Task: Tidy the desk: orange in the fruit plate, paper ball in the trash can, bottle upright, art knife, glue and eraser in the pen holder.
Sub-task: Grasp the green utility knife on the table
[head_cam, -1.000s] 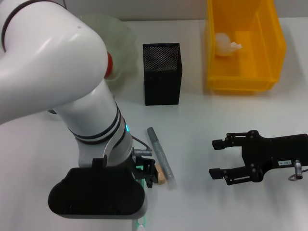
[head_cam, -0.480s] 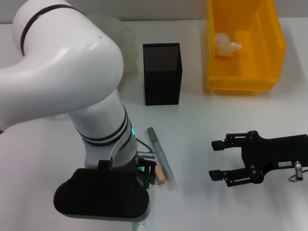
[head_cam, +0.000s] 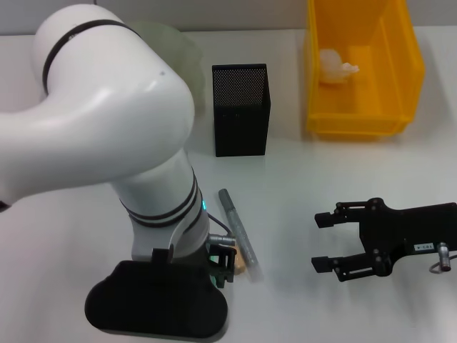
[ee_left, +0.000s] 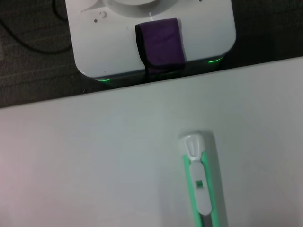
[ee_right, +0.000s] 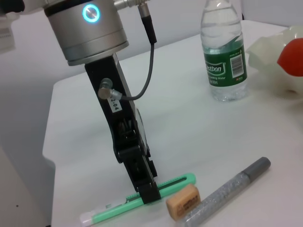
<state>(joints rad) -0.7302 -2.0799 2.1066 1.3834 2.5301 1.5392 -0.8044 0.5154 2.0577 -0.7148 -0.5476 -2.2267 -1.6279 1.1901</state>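
White desk (head_cam: 300,186) fills my head view, with a black mesh pen holder (head_cam: 240,108) at the back and a yellow trash can (head_cam: 363,68) to its right, the paper ball (head_cam: 335,64) already inside. My left gripper (ee_right: 142,187) is down at the near edge, fingertips touching the green art knife (ee_right: 165,187), which lies flat. I judge the fingers to be straddling the knife, but I cannot tell whether they have closed on it. An eraser (ee_right: 183,201) lies just beside the knife, and a grey glue pen (ee_right: 227,191) touches the eraser's far side. The bottle (ee_right: 225,52) stands upright, well apart. My right gripper (head_cam: 330,239) hovers to the right with fingers spread, holding nothing.

The risk I see is crowding: a slightly off-centre close could nudge the eraser or skid the thin, flat knife across the smooth desk. A shallow pinch might also let the knife pivot and drop on the lift.
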